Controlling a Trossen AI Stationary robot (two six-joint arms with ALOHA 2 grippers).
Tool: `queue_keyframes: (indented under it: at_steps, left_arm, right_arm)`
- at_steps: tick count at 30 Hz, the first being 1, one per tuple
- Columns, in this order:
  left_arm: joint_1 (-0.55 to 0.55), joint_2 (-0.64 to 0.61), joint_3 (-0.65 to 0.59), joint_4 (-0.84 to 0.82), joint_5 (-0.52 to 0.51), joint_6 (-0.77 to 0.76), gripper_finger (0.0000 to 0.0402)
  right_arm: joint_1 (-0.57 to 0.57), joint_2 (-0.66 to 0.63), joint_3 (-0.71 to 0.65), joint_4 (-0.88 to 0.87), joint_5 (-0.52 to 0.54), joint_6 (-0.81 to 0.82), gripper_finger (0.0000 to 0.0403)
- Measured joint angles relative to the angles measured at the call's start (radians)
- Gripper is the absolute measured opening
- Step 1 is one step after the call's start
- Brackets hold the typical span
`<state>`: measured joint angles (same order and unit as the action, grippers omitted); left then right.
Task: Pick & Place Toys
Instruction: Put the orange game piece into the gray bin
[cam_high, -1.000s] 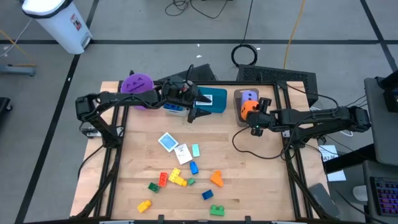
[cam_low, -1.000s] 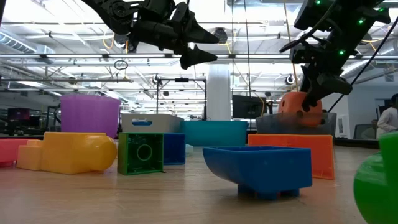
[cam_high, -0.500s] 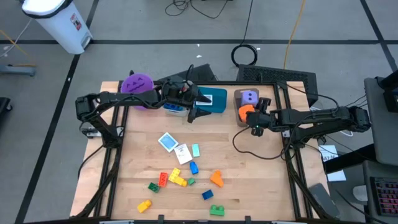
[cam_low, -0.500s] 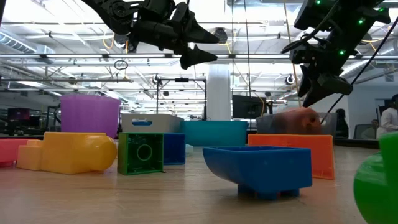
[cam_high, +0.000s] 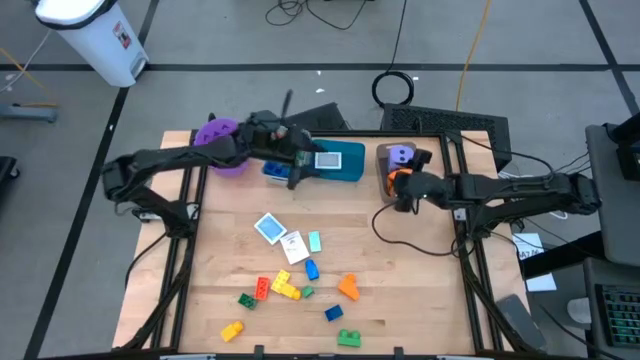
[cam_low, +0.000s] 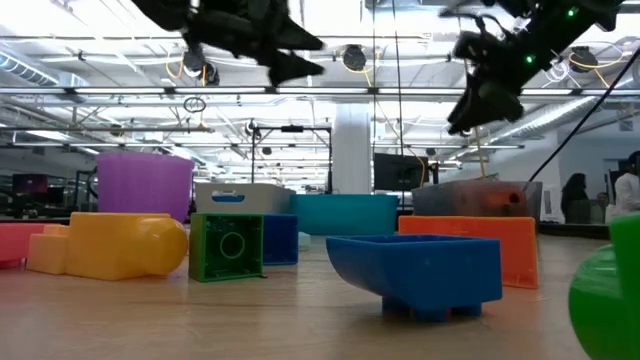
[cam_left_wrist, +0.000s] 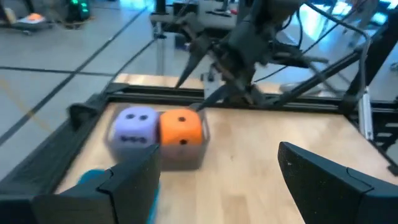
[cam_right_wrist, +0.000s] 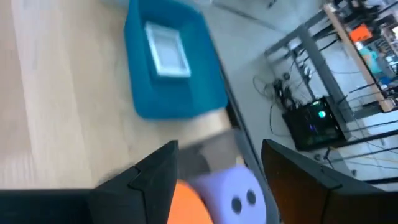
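The right gripper (cam_high: 402, 192) is hanging over the near edge of the brown bin (cam_high: 384, 157) at the far right of the table (cam_high: 400, 290); its fingers (cam_right_wrist: 149, 171) are standing apart and gripping nothing. The orange die (cam_high: 401, 172) is lying inside that bin, touching the purple die (cam_high: 401, 154) beside it; both are free of the gripper. The left gripper (cam_high: 293, 172) is hovering high over the far middle of the table, near the teal bin (cam_high: 345, 168); its fingers (cam_left_wrist: 134, 177) are spread wide and empty.

The left wrist view is showing the two dice (cam_left_wrist: 158, 129) side by side in the bin with the right arm behind them; the right wrist view is showing a white card (cam_right_wrist: 166, 50) lying in the teal bin; the low view is hiding the dice behind the bin's wall (cam_low: 470, 192). The high view is showing the bricks (cam_high: 290, 285) and cards (cam_high: 285, 235) scattered on the near part of the table, well apart from both grippers.
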<state>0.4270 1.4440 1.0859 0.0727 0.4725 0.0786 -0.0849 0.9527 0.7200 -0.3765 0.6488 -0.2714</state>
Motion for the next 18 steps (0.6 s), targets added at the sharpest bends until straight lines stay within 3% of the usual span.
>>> queue_keyframes:
  at_steps: [6,9,13,18]
  left_arm:
    - [0.029,-0.204,-0.001,-0.3,-0.079,0.067,0.0326]
    - [0.012,-0.274,-0.041,-0.31,-0.085,0.077,0.0326]
    - [-0.027,-0.325,-0.195,-0.132,-0.072,0.053,0.0326]
    - [-0.084,-0.311,-0.456,0.348,-0.079,-0.047,0.0326]
  right_arm:
    - [0.0,-0.012,0.0,0.123,-0.157,0.111,0.0222]
    - [0.001,-0.006,0.0,0.174,-0.291,0.174,0.022]
    - [0.005,0.01,0.0,0.245,-0.418,0.267,0.0216]
    - [0.038,0.055,0.0,0.356,-0.445,0.304,0.0216]
